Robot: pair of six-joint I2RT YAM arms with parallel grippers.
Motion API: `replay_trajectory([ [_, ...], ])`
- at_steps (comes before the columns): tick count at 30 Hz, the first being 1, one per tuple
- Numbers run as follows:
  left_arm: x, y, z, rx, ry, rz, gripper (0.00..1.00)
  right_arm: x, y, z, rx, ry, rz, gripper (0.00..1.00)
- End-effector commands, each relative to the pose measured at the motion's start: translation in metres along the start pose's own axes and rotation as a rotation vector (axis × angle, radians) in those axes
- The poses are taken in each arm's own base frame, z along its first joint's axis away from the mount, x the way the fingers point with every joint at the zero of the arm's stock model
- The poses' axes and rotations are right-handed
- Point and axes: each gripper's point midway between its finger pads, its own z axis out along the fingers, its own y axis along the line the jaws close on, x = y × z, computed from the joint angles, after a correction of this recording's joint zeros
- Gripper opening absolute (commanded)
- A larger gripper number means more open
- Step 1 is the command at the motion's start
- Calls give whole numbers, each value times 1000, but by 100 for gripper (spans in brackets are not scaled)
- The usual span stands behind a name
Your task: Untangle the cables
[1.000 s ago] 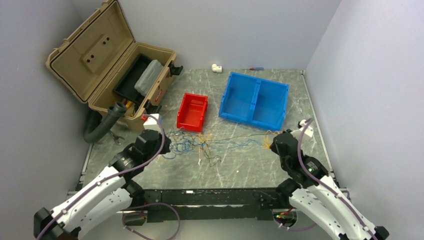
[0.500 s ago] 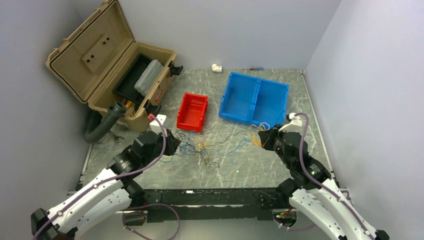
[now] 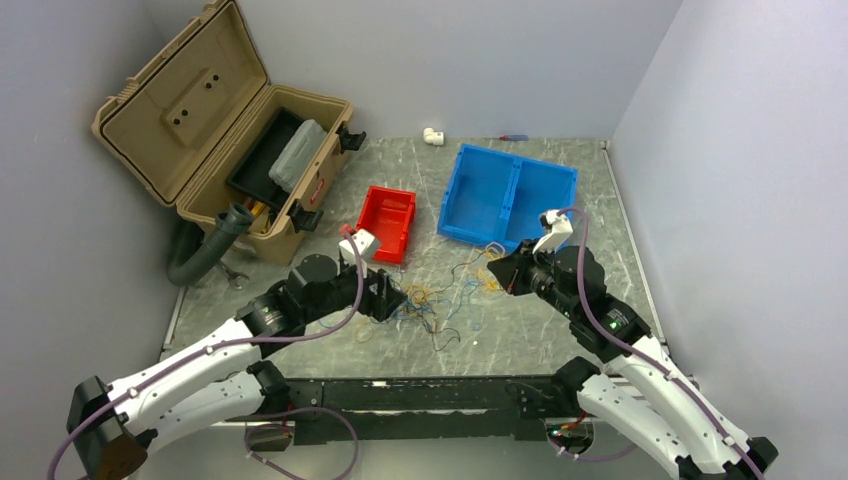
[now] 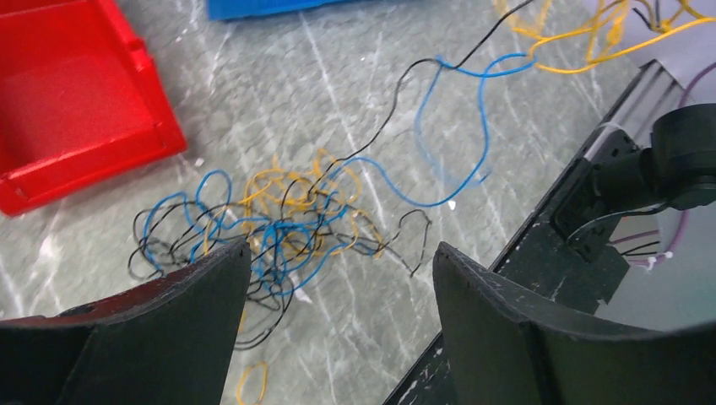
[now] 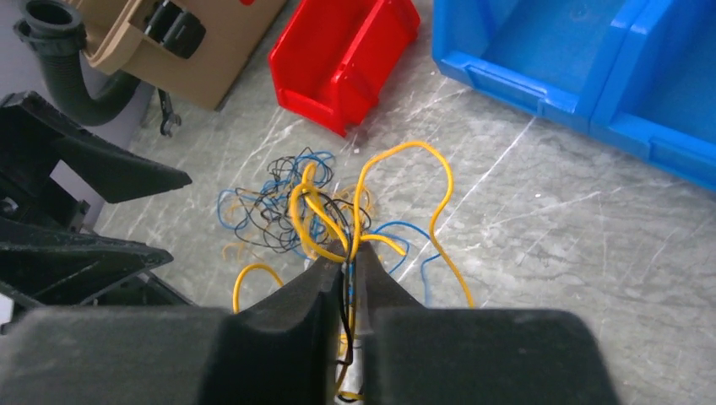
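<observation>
The cables [image 3: 432,300] lie in a loose heap of thin blue, black and yellow wires on the grey table, just in front of the red bin. In the left wrist view the cables [image 4: 279,224] rest on the table past my left gripper [image 4: 342,247], which stands wide open with nothing between its fingers. From above, the left gripper [image 3: 395,298] sits at the heap's left edge. My right gripper [image 5: 353,249] has its jaws nearly together on yellow and black cables [image 5: 338,228], and a yellow loop [image 5: 439,194] arches out of it. Overhead, the right gripper [image 3: 497,272] is at the heap's right side.
A red bin [image 3: 385,223] and a blue two-compartment bin [image 3: 508,200] stand just behind the heap. An open tan toolbox [image 3: 215,120] and a black hose [image 3: 205,255] fill the back left. A white fitting [image 3: 433,135] lies at the back wall. A black rail [image 3: 420,395] runs along the near edge.
Both arms have swung inward toward the table's middle. The cables, stretched taut between them before, have slackened into a heap. The left gripper has opened and let go.
</observation>
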Motion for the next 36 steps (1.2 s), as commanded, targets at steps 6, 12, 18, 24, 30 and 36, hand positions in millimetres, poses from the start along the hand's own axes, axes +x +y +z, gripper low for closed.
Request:
replay_trajectory([
  [6,-39,-45,17,196,-59,55,84,-19,-16,-8,135,-43,15,66],
  [12,-27,-49,36,218,21,51,83,4,-53,-8,315,8,50,63],
  [18,-10,-54,62,226,148,77,82,38,-95,-14,540,63,163,58],
  [24,14,-66,93,179,324,160,82,77,-114,-6,601,168,194,59],
  [30,29,-68,110,147,363,121,80,100,-126,16,588,220,216,62],
  [36,46,-62,111,122,384,68,81,113,-137,33,593,269,176,65],
])
